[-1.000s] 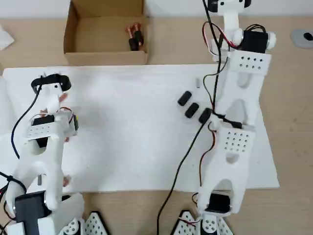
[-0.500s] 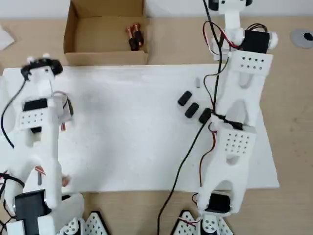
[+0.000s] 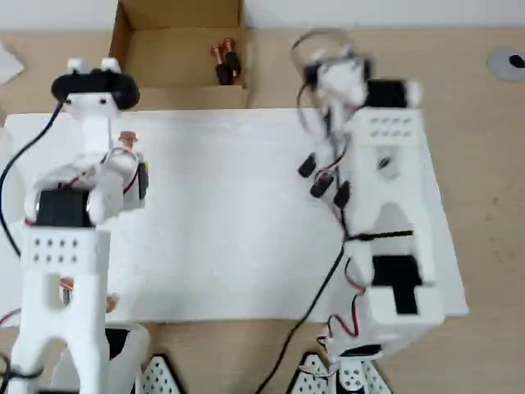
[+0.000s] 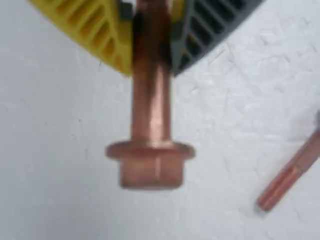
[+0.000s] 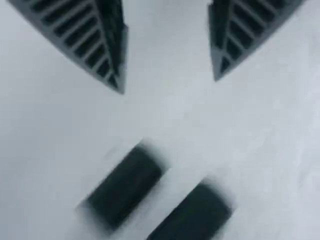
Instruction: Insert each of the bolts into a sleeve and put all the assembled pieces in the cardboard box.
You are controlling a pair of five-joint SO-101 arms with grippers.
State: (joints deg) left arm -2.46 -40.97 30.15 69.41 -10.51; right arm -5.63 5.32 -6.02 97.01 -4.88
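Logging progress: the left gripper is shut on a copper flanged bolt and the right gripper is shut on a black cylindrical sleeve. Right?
Half right: the left gripper is shut on the copper flanged bolt, but the right wrist view shows the right gripper open above loose black cylindrical sleeves.

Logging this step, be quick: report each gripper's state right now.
Left gripper: shut on a copper bolt, held by its shank.
Right gripper: open, empty, near the black sleeves.
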